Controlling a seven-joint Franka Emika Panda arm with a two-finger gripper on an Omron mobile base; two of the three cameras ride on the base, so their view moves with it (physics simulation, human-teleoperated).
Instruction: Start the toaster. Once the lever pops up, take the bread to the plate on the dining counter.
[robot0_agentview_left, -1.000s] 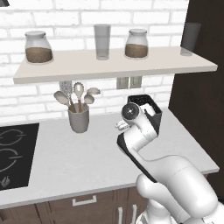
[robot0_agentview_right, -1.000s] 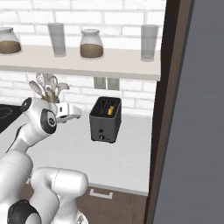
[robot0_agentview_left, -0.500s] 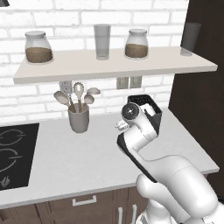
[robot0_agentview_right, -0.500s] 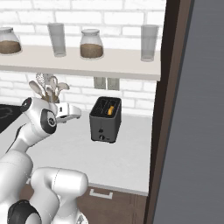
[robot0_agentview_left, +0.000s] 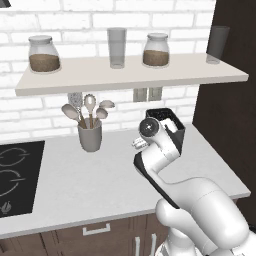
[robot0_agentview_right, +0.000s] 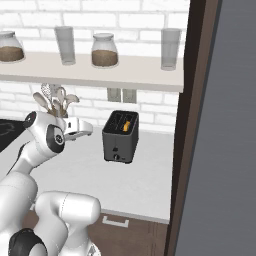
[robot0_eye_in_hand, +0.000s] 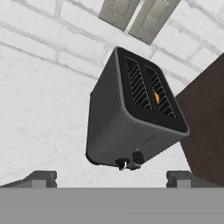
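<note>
You are facing a white counter (robot0_agentview_left: 100, 185) along a white brick wall, and the toaster (robot0_agentview_right: 120, 136) is your landmark: a small dark grey box standing on that counter, just below a pair of wall outlets (robot0_agentview_right: 121, 95). Far to the toaster's left, at the counter's edge, lies a black cooktop (robot0_agentview_left: 15, 175). Nearer, still to its left, a grey utensil cup (robot0_agentview_left: 90, 136) holds spoons and a spatula, close to the wall. Between that cup and the toaster, the arm's white wrist reaches in from your side, and the gripper (robot0_agentview_right: 87, 128) hangs above the counter, just left of the toaster and apart from it. In the hand view the two dark fingertips (robot0_eye_in_hand: 41, 178) stand wide apart with nothing between them, and the toaster sits ahead of them, its two slots facing up. An orange-tan sliver, the bread (robot0_eye_in_hand: 156, 97), shows deep in one slot, the one nearer the dark cabinet side. A small knob (robot0_eye_in_hand: 122, 164) and a lever (robot0_eye_in_hand: 138, 157) sit low on the toaster's front. Above the toaster a shelf (robot0_agentview_left: 130, 75) carries two jars with brown contents and two glasses. Right of the toaster rises a dark brown cabinet wall (robot0_agentview_right: 187, 125).
</note>
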